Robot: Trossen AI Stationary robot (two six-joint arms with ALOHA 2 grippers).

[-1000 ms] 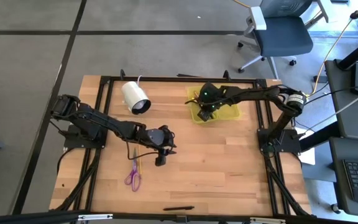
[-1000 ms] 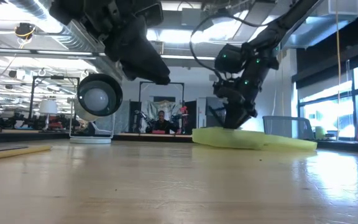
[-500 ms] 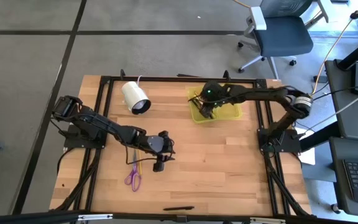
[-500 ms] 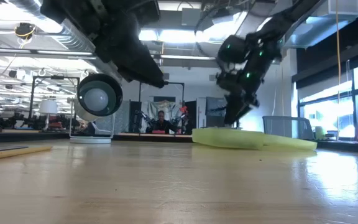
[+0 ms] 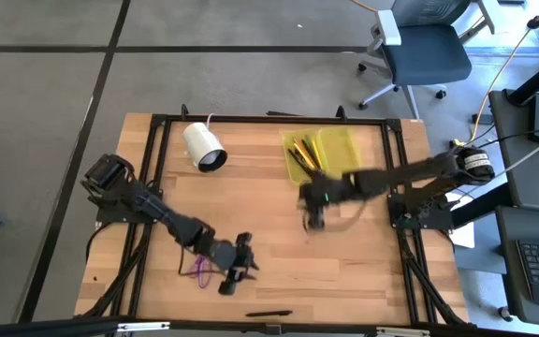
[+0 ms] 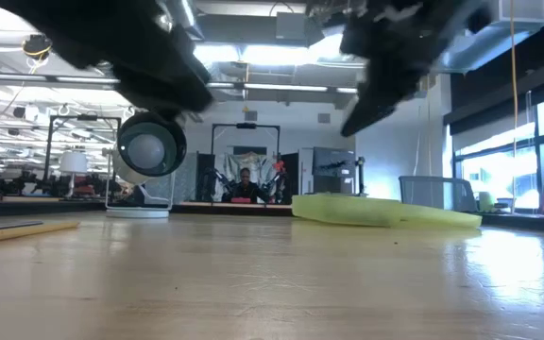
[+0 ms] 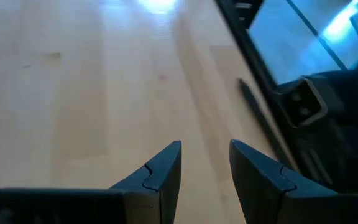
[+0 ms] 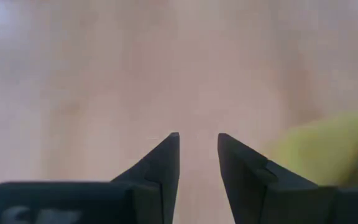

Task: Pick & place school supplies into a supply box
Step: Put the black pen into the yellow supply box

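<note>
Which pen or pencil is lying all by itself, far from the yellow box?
The black pen, alone at the table's near edge just past the left gripper. The other pencils lie inside the box or beside the scissors, and the scissors are no pen.

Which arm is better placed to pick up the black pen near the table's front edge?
Left. Its open claw is just above the pen. The right claw, also open, is farther off, mid-table.
</note>
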